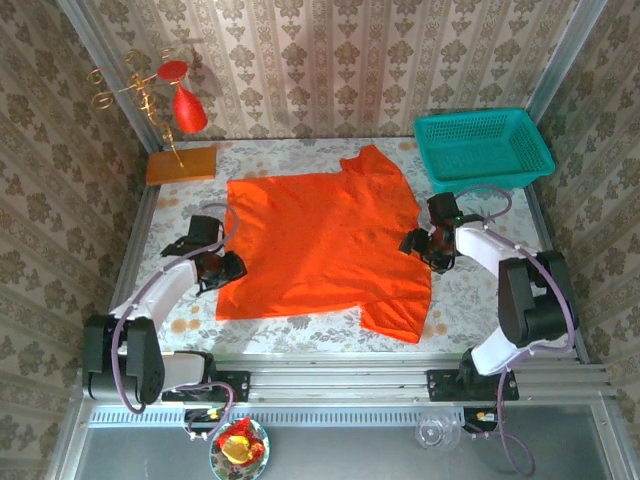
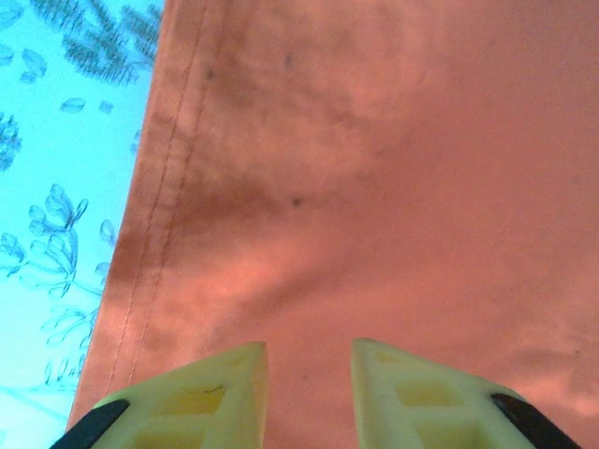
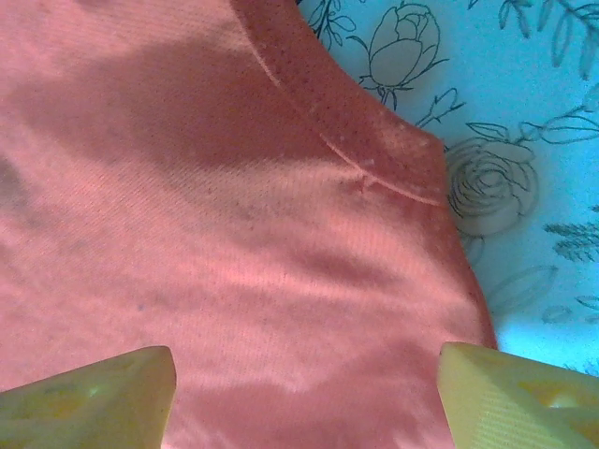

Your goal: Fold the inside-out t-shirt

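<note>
One inside-out t-shirt (image 1: 320, 245) lies spread flat at table centre, hem toward 9 o'clock. Two grippers flank it. The left gripper (image 2: 309, 393) is over the hem at 8 o'clock, jaws narrowly parted and holding nothing. The right gripper (image 3: 304, 393) is by the neckband at 3 o'clock, jaws wide and empty. Risk: uneven pinches, or a grip on one layer only, would skew the fold. One teal basket (image 1: 483, 148) sits at 1 o'clock and one wooden block (image 1: 181, 164) at 10 o'clock.
</note>
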{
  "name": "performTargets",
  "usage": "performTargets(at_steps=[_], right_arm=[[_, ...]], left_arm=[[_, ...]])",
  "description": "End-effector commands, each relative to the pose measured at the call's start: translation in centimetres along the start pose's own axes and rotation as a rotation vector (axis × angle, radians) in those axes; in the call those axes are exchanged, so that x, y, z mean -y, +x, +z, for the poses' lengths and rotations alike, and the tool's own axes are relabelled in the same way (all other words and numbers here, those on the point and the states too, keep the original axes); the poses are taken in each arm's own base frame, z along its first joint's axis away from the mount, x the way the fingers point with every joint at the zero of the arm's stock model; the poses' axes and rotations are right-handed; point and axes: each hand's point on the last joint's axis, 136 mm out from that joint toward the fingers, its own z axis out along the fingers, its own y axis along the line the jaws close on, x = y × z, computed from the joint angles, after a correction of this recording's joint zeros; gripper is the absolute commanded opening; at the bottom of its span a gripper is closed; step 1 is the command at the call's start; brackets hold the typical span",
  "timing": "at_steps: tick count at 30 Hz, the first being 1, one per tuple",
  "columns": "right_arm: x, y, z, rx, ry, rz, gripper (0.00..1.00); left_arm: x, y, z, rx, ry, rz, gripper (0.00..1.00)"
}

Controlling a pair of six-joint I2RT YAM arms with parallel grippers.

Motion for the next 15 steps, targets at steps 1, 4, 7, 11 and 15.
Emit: performTargets(at_steps=[1,4,7,11,15], right_arm=[[-0.3,1.0,-2.5,-0.005,0.006,-0.054,0.74],[-0.2,2.6,-3.8,-0.020,0.017,-0.083,0.74],[0.1,4.2,-5.0,-0.025,0.012,-0.093,0.73],[1.1,6.0,-6.1,-0.027,0.031,-0.092,0.73],[1.8,7.1,-6.5,-0.024,0.034,-0.079,0.73]], left_arm=[[-1.4,2.3,-0.2,-0.046,-0.064,-0.041,0.30],[-2.7,3.8,-0.6,-0.058,-0.125,-0.093,0.29],[-4.3,5.2,-1.2,-0.064,-0.194,-0.171,0.27],[-6.7,6.5,-2.2,-0.028,-0.293,-0.225,0.28],[-7.8,7.5,-2.2,-0.028,-0.320,-0.265,0.27]])
